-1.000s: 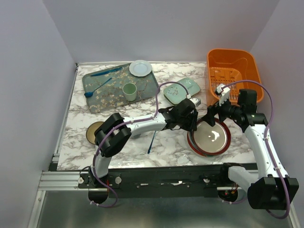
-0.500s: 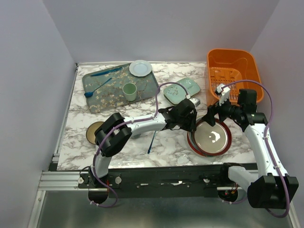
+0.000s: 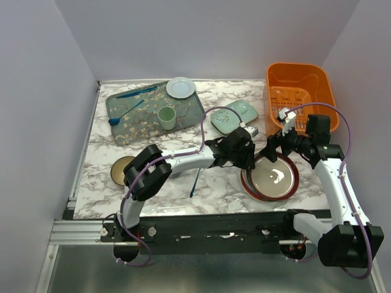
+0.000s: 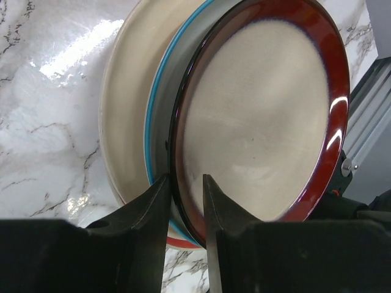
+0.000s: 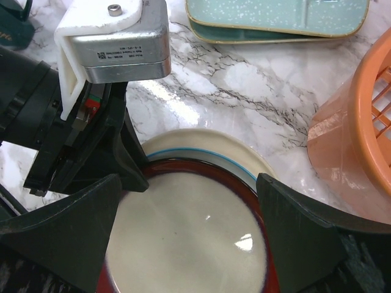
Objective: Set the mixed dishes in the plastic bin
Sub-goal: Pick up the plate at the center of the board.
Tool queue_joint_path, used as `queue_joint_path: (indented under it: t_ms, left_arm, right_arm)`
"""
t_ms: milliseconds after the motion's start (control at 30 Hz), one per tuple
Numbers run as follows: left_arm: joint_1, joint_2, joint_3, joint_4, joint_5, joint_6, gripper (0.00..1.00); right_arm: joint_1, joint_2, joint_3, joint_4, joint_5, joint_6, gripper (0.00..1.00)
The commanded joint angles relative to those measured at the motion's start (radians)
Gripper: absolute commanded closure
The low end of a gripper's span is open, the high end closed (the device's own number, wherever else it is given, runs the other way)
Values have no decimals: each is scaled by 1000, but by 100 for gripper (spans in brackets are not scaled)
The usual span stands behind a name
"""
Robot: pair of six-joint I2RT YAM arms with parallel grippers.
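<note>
A stack of plates lies at the front right, topped by a red-rimmed plate [image 3: 273,177] [image 4: 263,122] [image 5: 189,244] with a cream centre. Under it are a blue-rimmed plate [image 4: 160,122] and a cream plate [image 4: 125,104]. My left gripper [image 3: 249,160] [image 4: 186,183] is shut on the top plate's left rim, one finger under it and one on its face, tipping that edge up. Over the same plate my right gripper [image 3: 273,149] [image 5: 189,183] stands wide open, holding nothing. The orange plastic bin [image 3: 299,66] [image 5: 360,140] stands at the back right. A pale-green divided dish [image 3: 234,116] [image 5: 275,18] lies left of it.
A dark floral tray [image 3: 131,119] at the back left carries a pale-green cup [image 3: 167,117], a small white plate [image 3: 181,87] and blue utensils. A tan bowl [image 3: 122,169] sits near the left front edge. A blue utensil [image 3: 195,180] lies on the marble under my left arm.
Both arms stay almost where they were. The bright reflection on the top plate has shrunk and shifted, so the plate has tilted slightly in my left gripper.
</note>
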State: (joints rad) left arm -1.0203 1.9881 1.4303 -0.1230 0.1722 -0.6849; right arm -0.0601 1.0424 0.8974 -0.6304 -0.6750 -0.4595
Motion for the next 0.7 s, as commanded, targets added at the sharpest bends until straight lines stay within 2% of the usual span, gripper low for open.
queue_joint_path:
  t_ms: [0, 67, 167, 200, 267, 500, 667]
  left_arm:
    - [-8, 34, 13, 51, 73, -30, 69]
    - [-7, 40, 16, 60, 81, -41, 73]
    - [-6, 43, 10, 75, 73, -53, 84]
    - [-3, 35, 2, 98, 72, -59, 92]
    - [3, 25, -24, 117, 67, -83, 100]
    - [68, -93, -174, 370, 124, -203, 100]
    - [107, -163, -249, 428, 148, -223, 100]
  right_arm:
    - [-7, 5, 35, -12, -24, 8, 0]
    - [-9, 7, 35, -12, -26, 10, 0]
    - [-10, 7, 35, -14, -28, 10, 0]
    - [-10, 7, 37, -15, -28, 10, 0]
    - [-12, 8, 37, -15, -32, 10, 0]
    - [-15, 2, 40, -22, -47, 4, 0]
    - [-17, 2, 43, -34, -69, -25, 0]
